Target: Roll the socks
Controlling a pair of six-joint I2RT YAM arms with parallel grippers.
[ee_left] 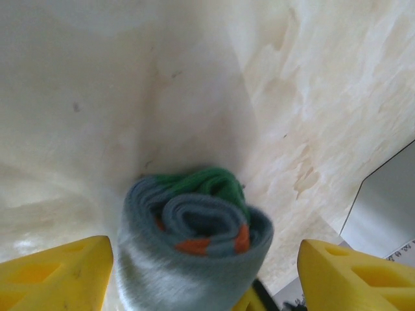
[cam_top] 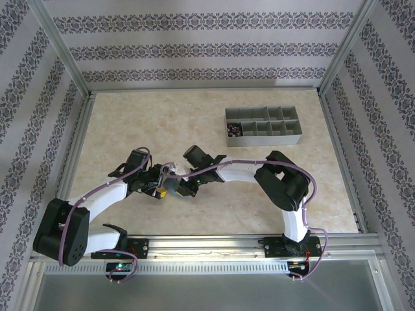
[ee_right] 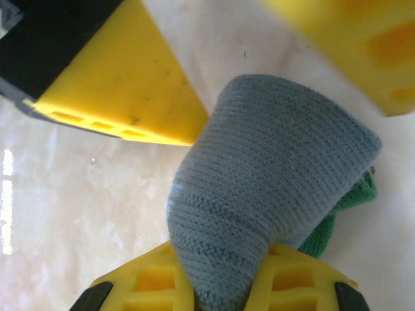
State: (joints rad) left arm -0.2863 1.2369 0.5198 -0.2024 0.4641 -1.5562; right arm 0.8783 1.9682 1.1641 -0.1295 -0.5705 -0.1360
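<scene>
- The rolled grey-blue sock [ee_left: 194, 240] rests on the table [ee_left: 324, 97], between the left gripper's [ee_left: 204, 253] wide-spread fingers.
- The right gripper [ee_right: 224, 262] pinches its outer layer.
- A tug from that pinch could unwind the loose roll.

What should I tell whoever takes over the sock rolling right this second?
Left claw: open, straddling the grey-blue sock without squeezing it.
Right claw: shut on that sock's outer fabric.
Done: the sock is wound into a roll, between the two arms.
To do: finish the roll and let go. A dark item sits in the left end of the tray; I cannot tell if it is the other sock.
</scene>
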